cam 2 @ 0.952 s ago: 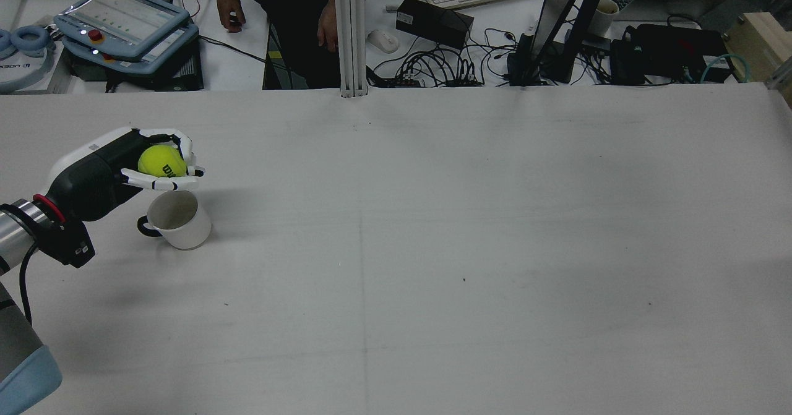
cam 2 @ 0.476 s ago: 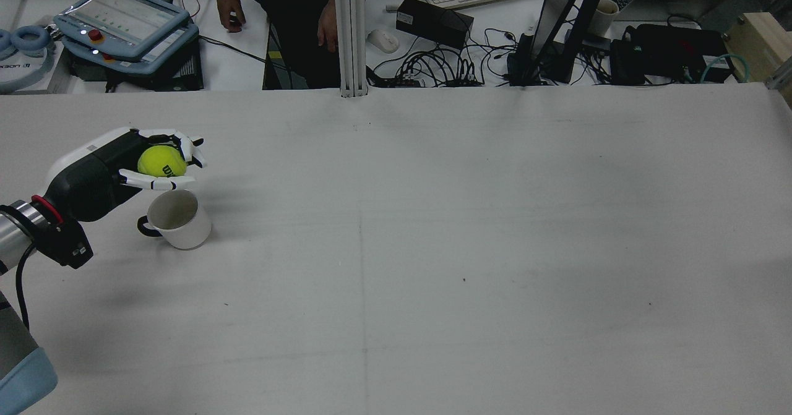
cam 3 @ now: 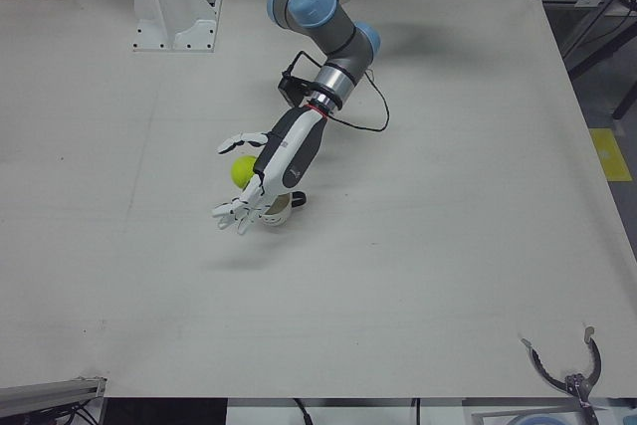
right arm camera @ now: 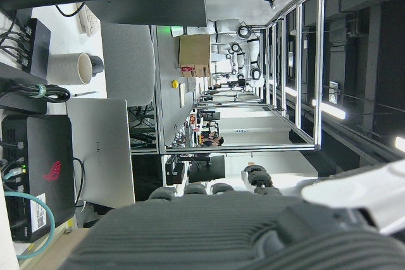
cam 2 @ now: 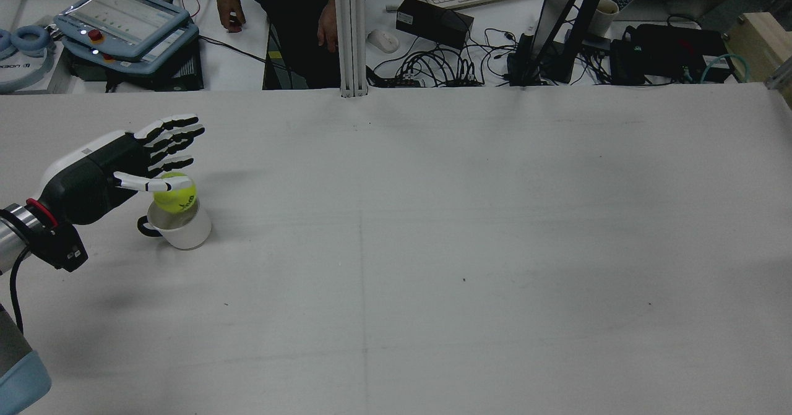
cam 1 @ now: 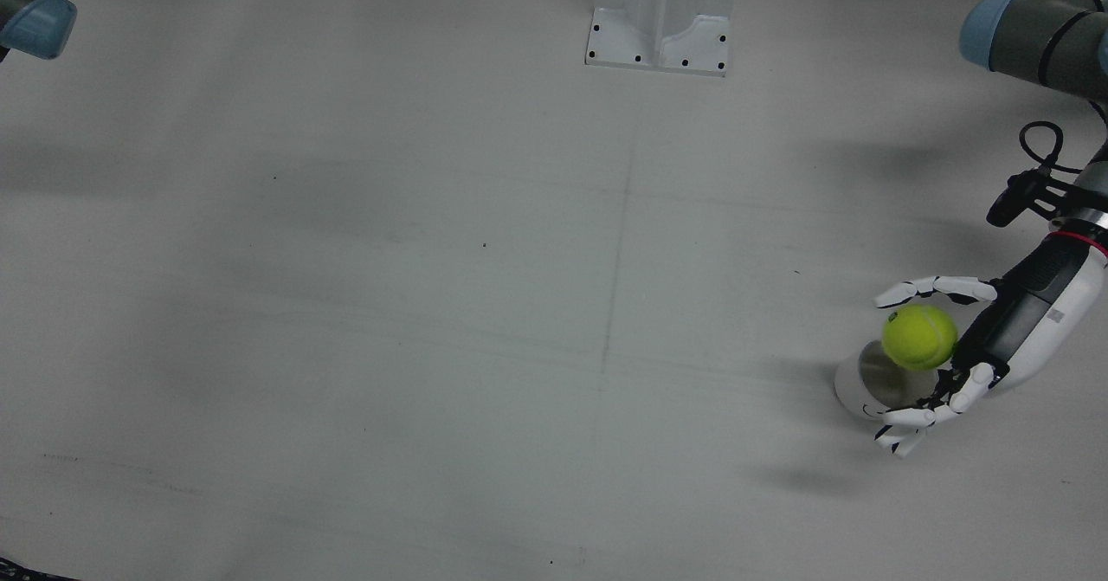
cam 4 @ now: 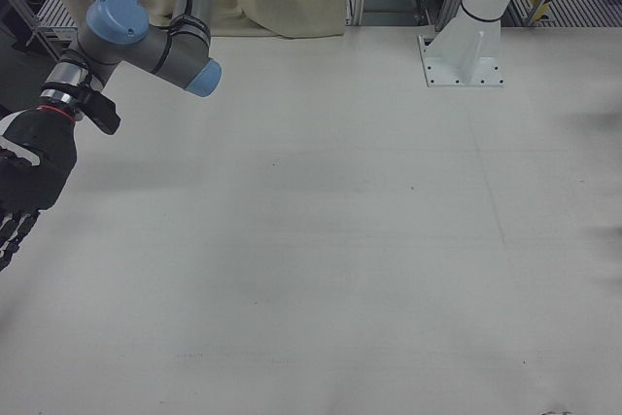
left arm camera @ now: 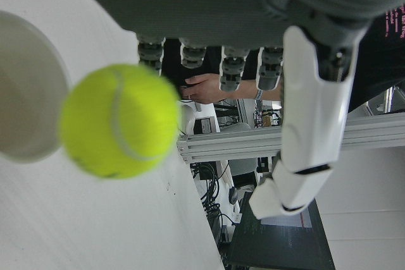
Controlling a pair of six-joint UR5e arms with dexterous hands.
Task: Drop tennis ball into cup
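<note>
The left hand (cam 2: 117, 167) is spread wide, holding nothing — the ball (cam 2: 175, 193) is seen just above the cup (cam 2: 184, 229), far left. The hand is best kept clear.

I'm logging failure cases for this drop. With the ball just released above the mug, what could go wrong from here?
The left hand is open and the tennis ball is loose right at the white mug.

1. In the front view the ball sits toward one side of the mug's opening, so it may clip the rim and bounce out.
2. A rim hit could tip the mug.
3. One finger lies close beside the ball and might deflect it.
</note>
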